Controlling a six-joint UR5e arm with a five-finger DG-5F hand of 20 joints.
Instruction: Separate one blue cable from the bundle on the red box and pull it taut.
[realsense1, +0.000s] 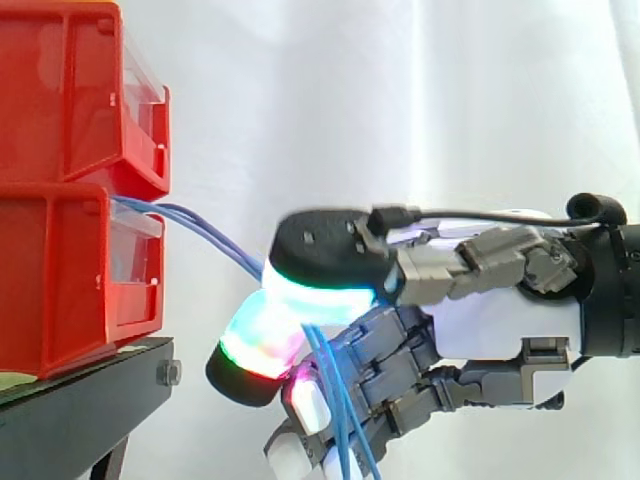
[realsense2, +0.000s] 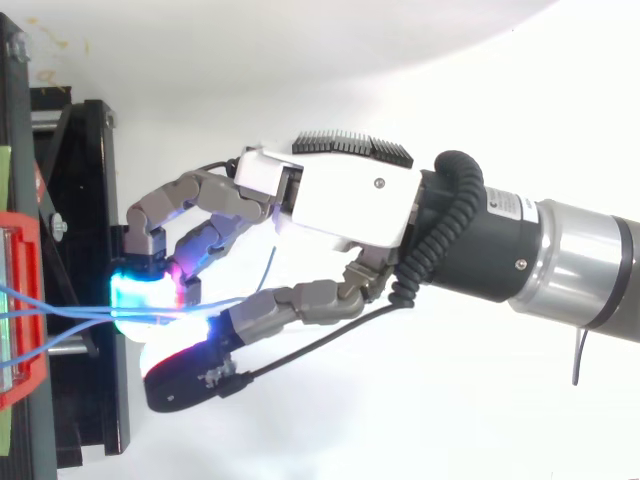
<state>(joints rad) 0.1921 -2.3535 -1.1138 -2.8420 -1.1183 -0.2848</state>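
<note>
Blue cables pass between two glowing fingertips of the hand, which is clenched on them; the thumb's pad lies over the top, a finger's pad presses up from beneath, and the other fingers curl below. In the top view the hand reaches in from the right, its pads near the stand's edge. Past the pinch the loose ends hang down beside the curled fingers. Towards the work the strands climb in a shallow sag to the seam between two stacked bins, coming out over the lower red box and under the upper red box. Both boxes sit on the black stand, at its edge nearest the hand, before the white curtain.

From above, several strands cross the box's rim and converge at the pads; I cannot tell for certain how many are pinned, though it looks like more than one. By my judgement the grasp is made but the separation is unsettled; the pull is not yet done, since the strands sag. The next move calls for thinning the pinch to a single strand and letting the others slip free; then the hand should draw away from the box, level with the seam, until that strand runs straight. Too firm a tug could drag the whole bundle or shift the box.
</note>
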